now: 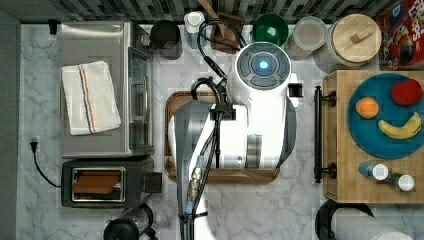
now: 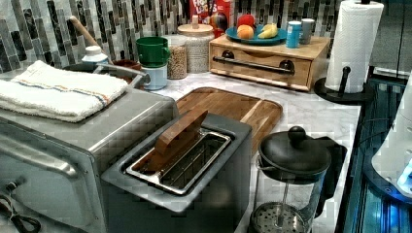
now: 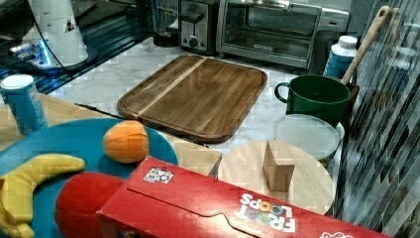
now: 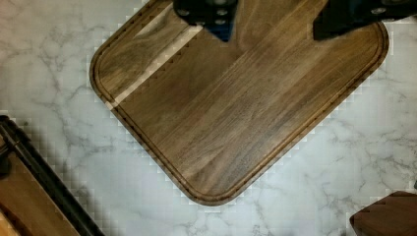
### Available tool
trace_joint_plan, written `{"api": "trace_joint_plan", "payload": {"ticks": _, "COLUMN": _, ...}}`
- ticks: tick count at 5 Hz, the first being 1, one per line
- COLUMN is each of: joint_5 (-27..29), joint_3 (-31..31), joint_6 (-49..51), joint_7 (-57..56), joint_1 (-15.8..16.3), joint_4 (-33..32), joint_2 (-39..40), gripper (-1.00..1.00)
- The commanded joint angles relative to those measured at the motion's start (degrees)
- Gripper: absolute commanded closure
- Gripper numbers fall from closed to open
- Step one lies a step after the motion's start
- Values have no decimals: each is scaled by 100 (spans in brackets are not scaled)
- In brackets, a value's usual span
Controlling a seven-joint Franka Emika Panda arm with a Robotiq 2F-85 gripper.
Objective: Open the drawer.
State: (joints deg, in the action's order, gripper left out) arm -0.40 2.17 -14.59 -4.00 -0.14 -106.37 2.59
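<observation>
The drawer is a light bamboo box at the back of the counter in the left view, its front flush with the box. Its long black bar handle runs across the front. In the top view the drawer unit sits at the top view's right, with the handle facing the arm. My gripper hangs open above the dark brown tray, with nothing between its fingertips. The handle lies at a corner of the wrist view, well apart from the gripper.
On the drawer unit rest a blue plate with fruit and two small bottles. A paper towel roll stands beside it. The toaster oven, toaster and French press sit beyond the tray. Mugs and jars line the back wall.
</observation>
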Motion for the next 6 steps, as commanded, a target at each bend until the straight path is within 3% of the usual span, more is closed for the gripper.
{"api": "trace_joint_plan", "payload": {"ticks": 1, "joint_5": -1, "joint_3": -6, "joint_6": -5, "joint_7": -10, "joint_1": -5, "joint_4": -3, "joint_2": 14, "gripper": -100}}
{"api": "trace_joint_plan", "payload": {"ticks": 3, "joint_5": -75, "joint_3": -30, "joint_6": -406, "joint_7": -556, "joint_1": 44, "joint_4": -285, "joint_2": -193, "gripper": -100}}
{"api": "trace_joint_plan", "payload": {"ticks": 4, "joint_5": 132, "joint_3": -45, "joint_6": 85, "joint_7": -1200, "joint_1": 21, "joint_4": 6, "joint_2": 10, "gripper": -100}}
{"api": "trace_joint_plan", "payload": {"ticks": 6, "joint_5": -91, "joint_3": -172, "joint_6": -63, "joint_7": -2132, "joint_1": 53, "joint_4": -187, "joint_2": -130, "gripper": -100}}
